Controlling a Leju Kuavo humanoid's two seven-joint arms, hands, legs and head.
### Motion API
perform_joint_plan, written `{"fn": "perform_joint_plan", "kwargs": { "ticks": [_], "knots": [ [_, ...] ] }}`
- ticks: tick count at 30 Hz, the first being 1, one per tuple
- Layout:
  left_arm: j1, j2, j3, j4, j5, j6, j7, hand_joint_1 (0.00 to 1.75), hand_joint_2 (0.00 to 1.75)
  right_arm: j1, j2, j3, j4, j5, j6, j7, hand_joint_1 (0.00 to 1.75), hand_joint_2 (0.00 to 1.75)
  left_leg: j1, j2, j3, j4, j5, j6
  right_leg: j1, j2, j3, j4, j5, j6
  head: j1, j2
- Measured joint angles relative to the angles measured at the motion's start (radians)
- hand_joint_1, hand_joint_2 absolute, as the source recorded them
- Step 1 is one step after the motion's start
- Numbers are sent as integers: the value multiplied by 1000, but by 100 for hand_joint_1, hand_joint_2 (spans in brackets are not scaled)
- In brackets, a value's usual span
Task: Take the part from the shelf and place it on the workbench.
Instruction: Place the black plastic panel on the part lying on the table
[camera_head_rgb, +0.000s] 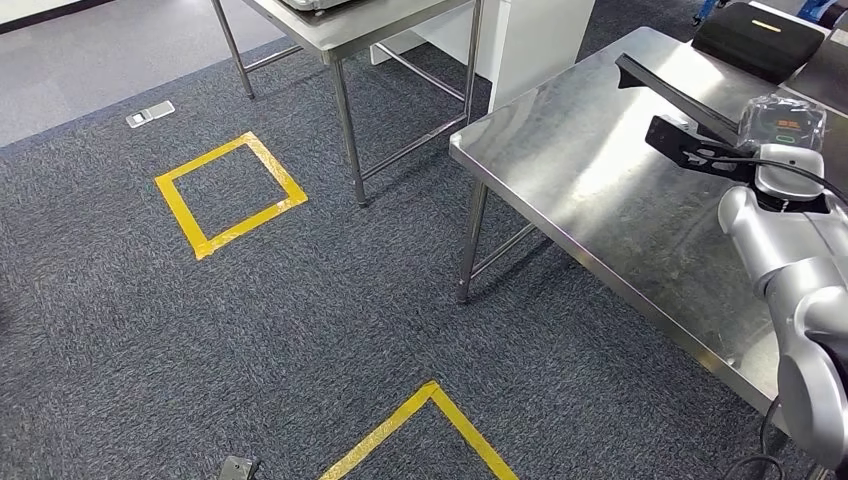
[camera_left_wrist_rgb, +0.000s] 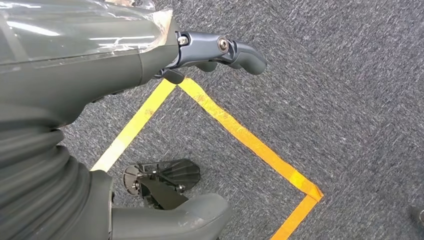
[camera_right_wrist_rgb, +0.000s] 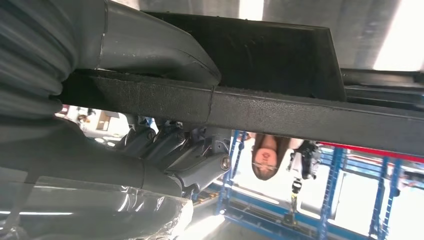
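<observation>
While the right hand grips the long black plastic part, placement is under way.
Next, I judge: lower it onto the steel tabletop beneath the hand.

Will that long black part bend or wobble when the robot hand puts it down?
Probably not bend: the black part looks stiff and straight-edged, jutting unsupported from the right robot hand. Its rough surface likely resists slipping. Being long, it might tip over the workbench.

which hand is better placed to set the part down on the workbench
Right. The right hand already grips the black part above the workbench; the left hand hangs over carpet, holding nothing.
</observation>
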Motion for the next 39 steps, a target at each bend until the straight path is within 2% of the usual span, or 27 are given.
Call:
{"fn": "perform_joint_plan", "kwargs": {
  "ticks": [11, 20, 31, 39],
  "knots": [
    [0, -1, 10, 0, -1, 6, -1, 0, 175, -2, -32, -36, 2, 17, 22, 18, 159, 175, 0, 0, 18, -14, 0, 0, 0, 0, 18, -13, 0, 0, 0, 0],
    [0, -2, 19, 0, -2, 22, -5, 0, 175, -2, -78, -47, 4, 22, 21, 7, 159, 175, 0, 0, 26, -23, 0, 1, 0, 0, 26, -23, 0, 0, 0, 0],
    [2, -2, 34, 0, 7, 35, -21, 0, 175, 5, -101, -64, 4, 17, 26, -26, 159, 175, 0, 0, 28, -28, 0, 1, 0, 0, 28, -28, 0, 0, 0, 0],
    [5, -4, 48, 0, 15, 40, -33, 0, 175, 16, -92, -75, 6, 7, 64, 10, 159, 175, 0, -1, 30, -29, 0, 1, 0, 0, 29, -29, 0, 0, 0, 0]
  ]
}}
